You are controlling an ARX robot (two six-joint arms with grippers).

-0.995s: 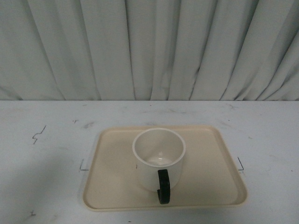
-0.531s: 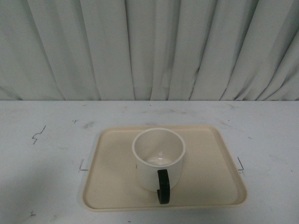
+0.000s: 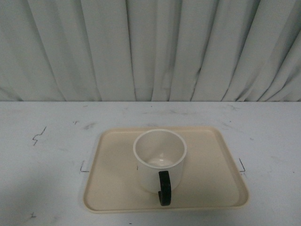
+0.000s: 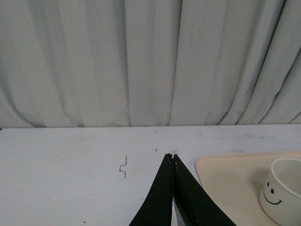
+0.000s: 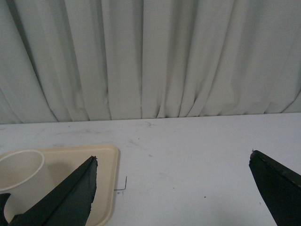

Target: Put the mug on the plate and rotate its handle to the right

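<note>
The cream-white mug (image 3: pixel 160 159) stands upright in the middle of the beige plate (image 3: pixel 211 183) in the front view. Its black handle (image 3: pixel 164 188) points toward the camera, at the near side of the mug. Neither arm shows in the front view. In the left wrist view my left gripper (image 4: pixel 171 156) is shut with nothing in it, over bare table beside the plate (image 4: pixel 225 174); the mug (image 4: pixel 282 195) shows its smiley face there. My right gripper (image 5: pixel 173 155) stands wide open over the table, with the plate (image 5: pixel 106 183) and mug (image 5: pixel 19 172) off to one side.
A white table (image 3: pixel 47 155) with small black corner marks (image 3: pixel 83 167) around the plate. Pale pleated curtains (image 3: pixel 150 47) hang behind the table's far edge.
</note>
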